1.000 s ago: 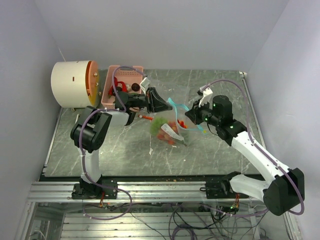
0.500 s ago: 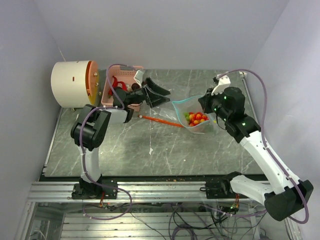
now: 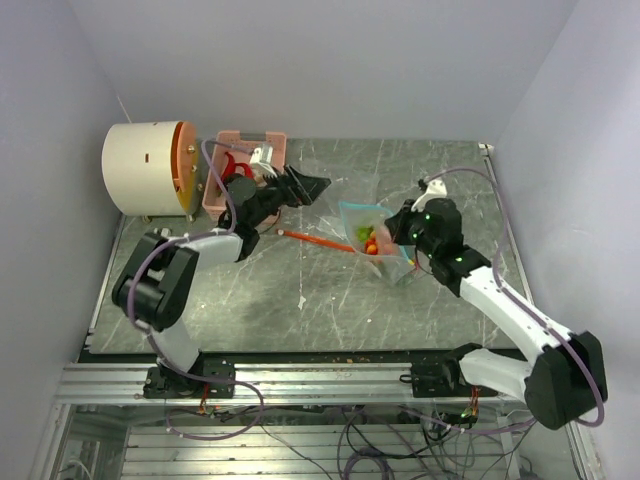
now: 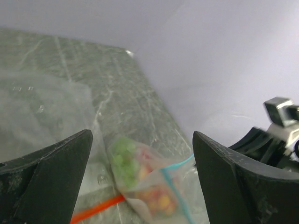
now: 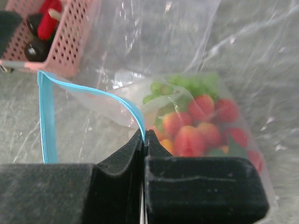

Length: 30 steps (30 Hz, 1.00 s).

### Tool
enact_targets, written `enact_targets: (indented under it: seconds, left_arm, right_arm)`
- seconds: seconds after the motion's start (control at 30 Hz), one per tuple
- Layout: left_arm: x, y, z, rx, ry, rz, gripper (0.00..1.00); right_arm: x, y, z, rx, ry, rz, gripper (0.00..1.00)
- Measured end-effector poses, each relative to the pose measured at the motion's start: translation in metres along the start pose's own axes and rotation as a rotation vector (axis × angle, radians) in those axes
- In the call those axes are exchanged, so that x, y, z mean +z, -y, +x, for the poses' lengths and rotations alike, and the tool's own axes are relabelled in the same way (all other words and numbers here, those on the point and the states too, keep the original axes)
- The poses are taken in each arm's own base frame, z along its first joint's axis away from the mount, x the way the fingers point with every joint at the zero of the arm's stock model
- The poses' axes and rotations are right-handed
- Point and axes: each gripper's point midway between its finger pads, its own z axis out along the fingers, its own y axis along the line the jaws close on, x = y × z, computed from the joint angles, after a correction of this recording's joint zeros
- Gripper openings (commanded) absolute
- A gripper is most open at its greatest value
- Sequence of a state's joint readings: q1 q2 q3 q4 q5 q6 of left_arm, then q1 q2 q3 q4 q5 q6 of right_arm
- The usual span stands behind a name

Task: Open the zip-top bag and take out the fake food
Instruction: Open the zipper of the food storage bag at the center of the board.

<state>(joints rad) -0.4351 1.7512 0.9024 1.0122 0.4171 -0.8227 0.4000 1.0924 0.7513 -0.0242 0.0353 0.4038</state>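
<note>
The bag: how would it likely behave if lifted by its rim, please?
Probably floppy: the bag creases around the right tool pinching its rim. Likely bottom-heavy, since the food bunches low. Its open mouth might spill pieces if tipped.

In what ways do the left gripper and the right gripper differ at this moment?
The left gripper is wide open and empty; the right gripper is shut on the zip-top bag's blue rim. The left gripper hangs apart from the bag; the right gripper touches it. Both have black fingers.
</note>
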Motion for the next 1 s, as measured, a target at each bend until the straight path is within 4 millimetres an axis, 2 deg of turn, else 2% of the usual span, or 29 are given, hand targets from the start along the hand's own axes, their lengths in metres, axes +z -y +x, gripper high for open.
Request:
enact_targets:
  seconds: [0.1,0.27,0.33,0.43,0.5,0.57,0.67,0.77,0.87,1.0]
  left_arm:
    - [-0.012,0.01,0.009,0.015,0.017,-0.113,0.99]
    - [-0.028,0.055,0.032,0.085,-0.005,-0.172,0.99]
    - [-0.032,0.067,0.041,0.125,-0.025,-0.171,0.9]
    - [-0.035,0.069,0.061,0.187,-0.077,-0.176,0.67]
    - [-0.039,0.062,0.082,0.224,-0.13,-0.186,0.49]
    - [-0.042,0.052,0.108,0.253,-0.193,-0.196,0.41]
    - [-0.047,0.037,0.148,0.274,-0.288,-0.205,0.39]
    - [-0.051,0.028,0.177,0.284,-0.362,-0.202,0.44]
    - [-0.052,0.027,0.191,0.298,-0.391,-0.188,0.55]
    - [-0.047,0.025,0.203,0.306,-0.4,-0.165,0.63]
  right_arm:
    - [0.014,-0.006,0.035,0.033,-0.077,-0.034,0.0]
    - [0.024,-0.044,0.054,0.024,-0.112,-0.141,0.0]
    - [0.023,-0.054,0.056,0.017,-0.112,-0.17,0.0]
    - [0.022,-0.057,0.051,0.017,-0.096,-0.177,0.0]
    - [0.02,-0.058,0.048,0.018,-0.086,-0.181,0.0]
    - [0.017,-0.059,0.043,0.019,-0.072,-0.189,0.0]
    - [0.014,-0.062,0.038,0.02,-0.056,-0.198,0.0]
    - [0.012,-0.062,0.035,0.02,-0.049,-0.202,0.0]
    - [0.011,-0.063,0.034,0.02,-0.045,-0.204,0.0]
    - [0.009,-0.065,0.032,0.019,-0.04,-0.215,0.0]
